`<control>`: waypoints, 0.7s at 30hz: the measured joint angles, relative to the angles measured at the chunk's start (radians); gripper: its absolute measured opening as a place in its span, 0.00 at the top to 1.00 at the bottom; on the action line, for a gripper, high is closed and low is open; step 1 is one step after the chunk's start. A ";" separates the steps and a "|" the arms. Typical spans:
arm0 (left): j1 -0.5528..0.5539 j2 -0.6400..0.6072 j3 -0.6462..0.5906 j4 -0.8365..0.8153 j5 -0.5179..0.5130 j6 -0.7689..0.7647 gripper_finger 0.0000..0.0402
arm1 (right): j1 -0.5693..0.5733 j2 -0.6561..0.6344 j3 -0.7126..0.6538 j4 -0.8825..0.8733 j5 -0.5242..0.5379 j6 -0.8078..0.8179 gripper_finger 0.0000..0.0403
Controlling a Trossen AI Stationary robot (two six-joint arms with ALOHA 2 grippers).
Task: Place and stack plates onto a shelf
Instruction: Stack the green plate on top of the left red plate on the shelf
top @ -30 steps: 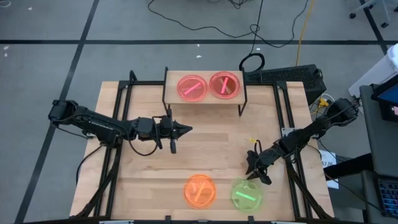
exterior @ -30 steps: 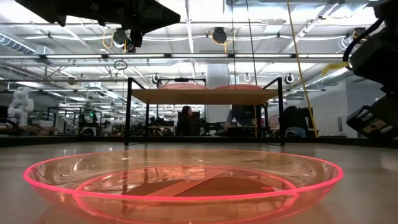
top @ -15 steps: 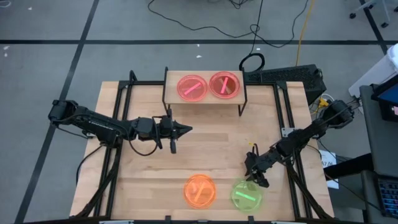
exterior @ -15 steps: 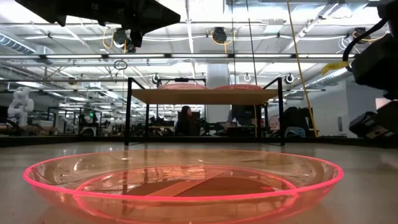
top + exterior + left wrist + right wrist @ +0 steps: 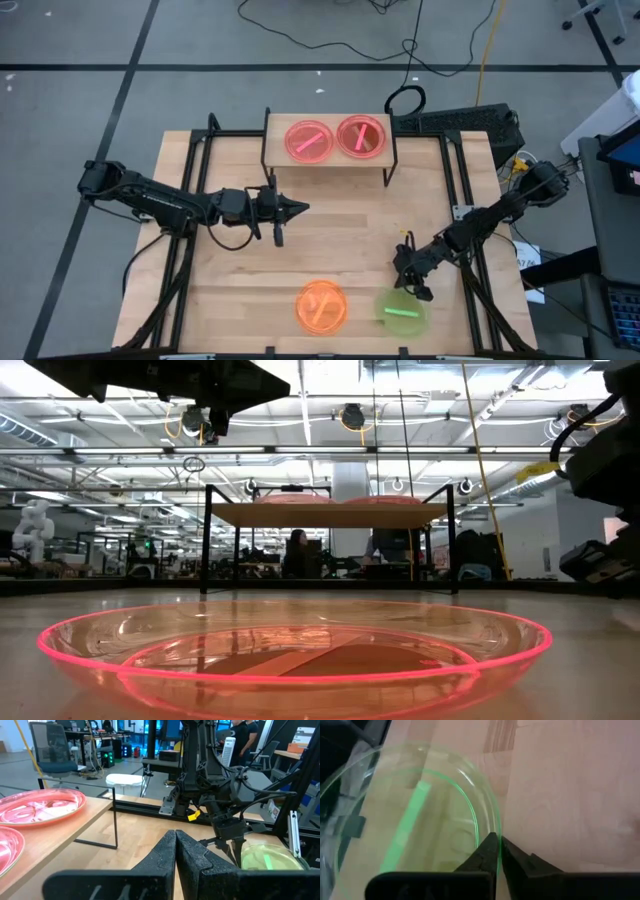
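Note:
A green plate (image 5: pixel 401 313) lies near the table's front edge on the right, and my right gripper (image 5: pixel 410 287) is shut on its far rim. An orange plate (image 5: pixel 321 306) lies on its base to the left of it and fills the low view (image 5: pixel 295 650). Two pink-red plates (image 5: pixel 308 140) (image 5: pixel 361 137) rest side by side on the shelf (image 5: pixel 328 160) at the table's far side. My left gripper (image 5: pixel 297 208) hovers shut over the table's middle left, with nothing in it. My right gripper pinches the green plate's far rim (image 5: pixel 494 831) between its two fingers, one finger inside the plate and one outside. The fingers slant down from the table's far right. The plate stays low over the table; whether its rim is raised, I cannot tell.
Black frame rails (image 5: pixel 195 190) run along both sides of the table. Bare wood (image 5: pixel 340 230) lies between the shelf and the two near plates. Cables and a dark box (image 5: pixel 470 125) sit behind the table's far right corner.
My right gripper has moved a little toward the table's near edge, down to the green plate, and has shut on its far rim. My left arm has kept still.

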 joint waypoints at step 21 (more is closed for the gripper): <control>0.000 0.000 0.000 0.001 -0.006 0.018 0.96 | -0.348 -0.254 -0.002 0.162 0.141 -0.424 1.00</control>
